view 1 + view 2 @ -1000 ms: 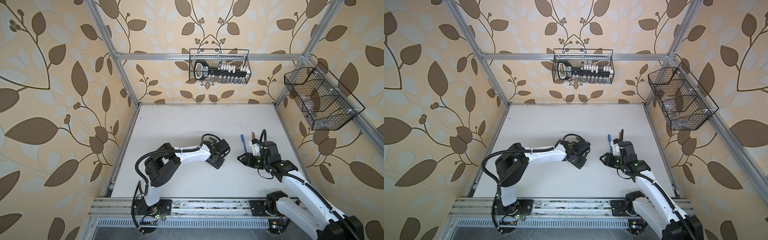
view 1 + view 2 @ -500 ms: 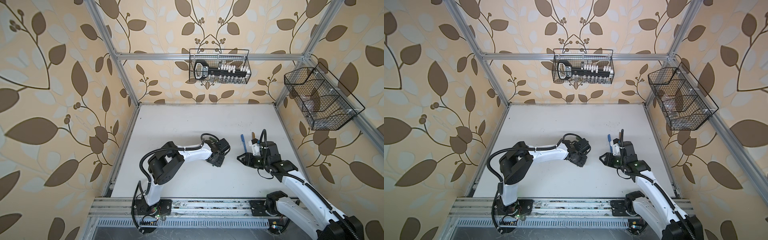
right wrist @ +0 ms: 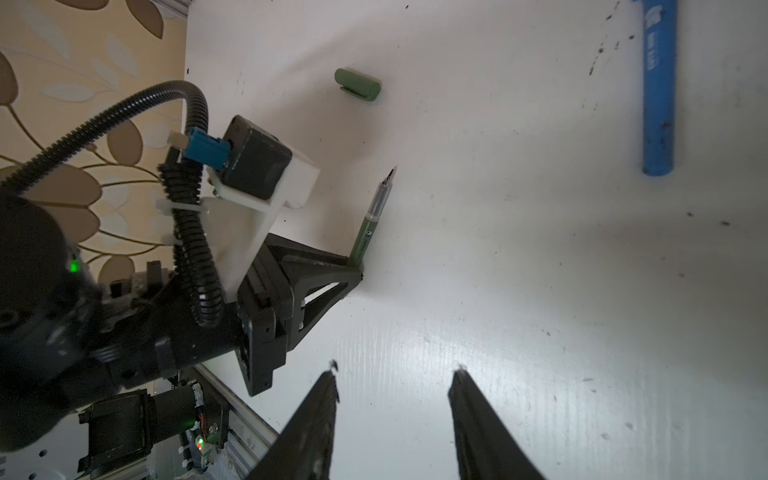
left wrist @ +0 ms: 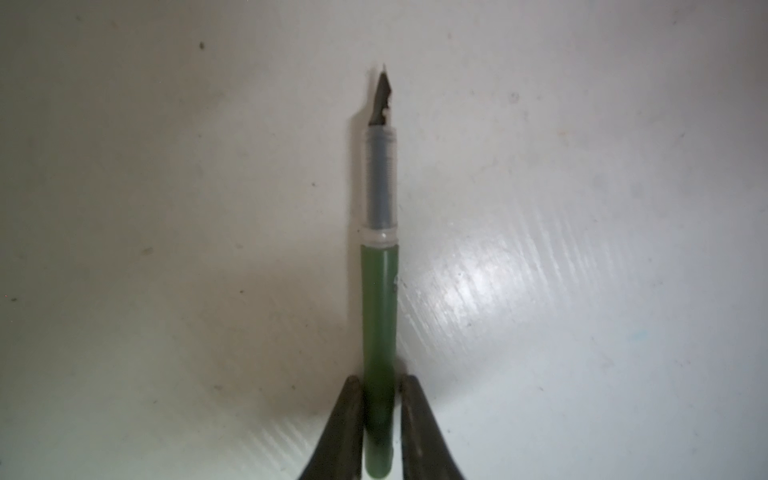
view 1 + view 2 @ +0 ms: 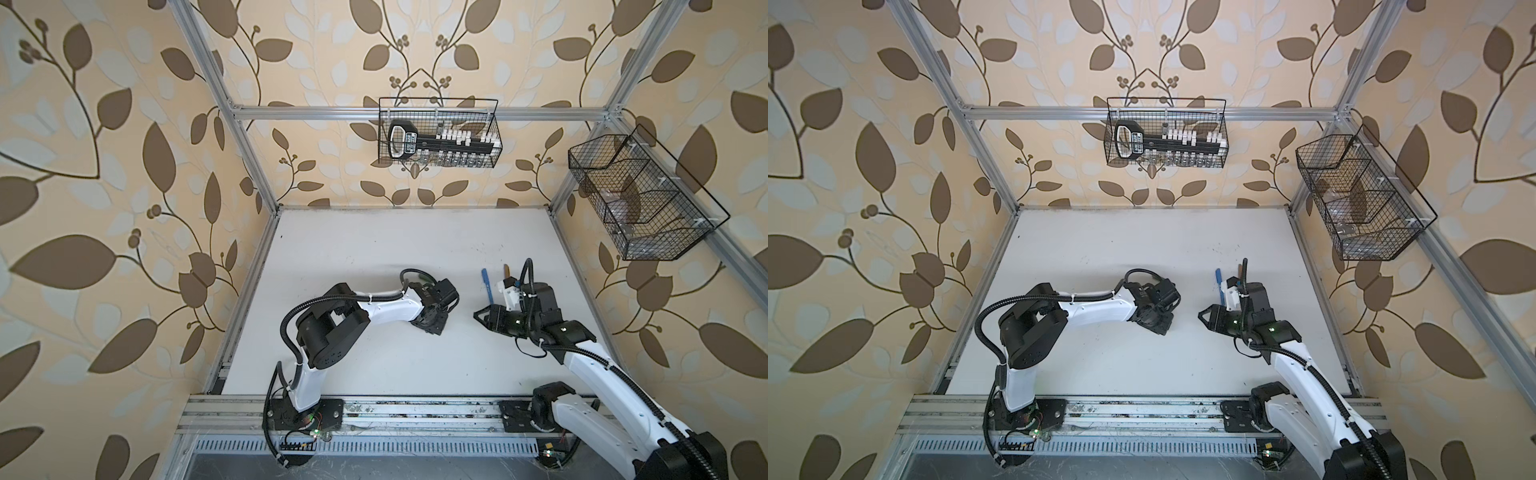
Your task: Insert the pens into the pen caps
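The left arm is folded at the elbow near its base. Its forearm reaches toward mid-table and its wrist bends down, so the left gripper (image 5: pixel 432 326) sits low at the white tabletop (image 5: pixel 374 249). The right arm stretches up from the near rail with its wrist turned across, so the right gripper (image 5: pixel 478 313) points at the left one, near but apart.

In both top views the left wrist hides what the left gripper (image 5: pixel 1156 326) is closing on. The left wrist view settles it: the two fingers are closing on the rear end of the green pen (image 4: pixel 378 311). Its barrel, clear collar and dark nib run straight out ahead of the fingertips, close over the table. Whether the pen rests on the table cannot be told.

The right wrist view shows the right gripper (image 3: pixel 395 374) released, its fingers spread over bare table. Only this view shows the whole green cap (image 3: pixel 357 85). It lies on its side beyond the green pen's nib, off the pen's line and well apart from the left gripper.

A blue pen (image 3: pixel 658 95) lies ahead of the right gripper. In a top view an orange-brown pen (image 5: pixel 506 270) lies just beside the blue one, behind the right wrist.
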Tool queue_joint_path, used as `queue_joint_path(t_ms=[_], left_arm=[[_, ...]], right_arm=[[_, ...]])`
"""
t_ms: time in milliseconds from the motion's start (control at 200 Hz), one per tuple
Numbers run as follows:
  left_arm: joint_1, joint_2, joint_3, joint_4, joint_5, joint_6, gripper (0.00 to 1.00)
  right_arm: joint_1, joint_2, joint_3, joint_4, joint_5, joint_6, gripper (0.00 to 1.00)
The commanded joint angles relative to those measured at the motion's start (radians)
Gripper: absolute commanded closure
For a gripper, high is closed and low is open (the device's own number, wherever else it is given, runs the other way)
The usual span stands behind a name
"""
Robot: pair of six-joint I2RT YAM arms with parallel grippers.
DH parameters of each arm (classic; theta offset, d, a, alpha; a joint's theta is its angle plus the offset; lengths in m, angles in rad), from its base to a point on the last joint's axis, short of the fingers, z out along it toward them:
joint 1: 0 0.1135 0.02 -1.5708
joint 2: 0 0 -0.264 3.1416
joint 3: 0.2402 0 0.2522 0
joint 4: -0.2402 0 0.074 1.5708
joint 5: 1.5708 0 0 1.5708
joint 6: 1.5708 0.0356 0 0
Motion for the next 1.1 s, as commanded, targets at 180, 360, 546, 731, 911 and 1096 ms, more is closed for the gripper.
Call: queue_joint_path(t_ms=[180,360,546,731,911,1096], left_arm=[[0.009,-0.043,-0.012,0.028,0.007,0.002,0.9],[0.009,-0.108,-0.033,0.056,0.038,-0.005,0.92],[0.007,-0.162,-0.053,0.067,0.061,-0.015,0.92],[0.006,-0.19,-0.082,0.088,0.084,-0.04,0.91],[0.004,-0.206,-0.095,0.083,0.081,-0.043,0.91],[0.003,-0.217,-0.088,0.071,0.075,-0.042,0.91]], right_arm=[[0.035,0.062,-0.019,0.055,0.048,0.051,0.51],[0.126,0.158,-0.017,0.167,0.109,0.119,0.51],[0.195,0.285,-0.007,0.328,0.11,0.189,0.5],[0.208,0.372,-0.004,0.513,0.079,0.266,0.5],[0.21,0.436,0.006,0.605,0.066,0.298,0.49],[0.217,0.501,0.007,0.688,0.038,0.33,0.49]])
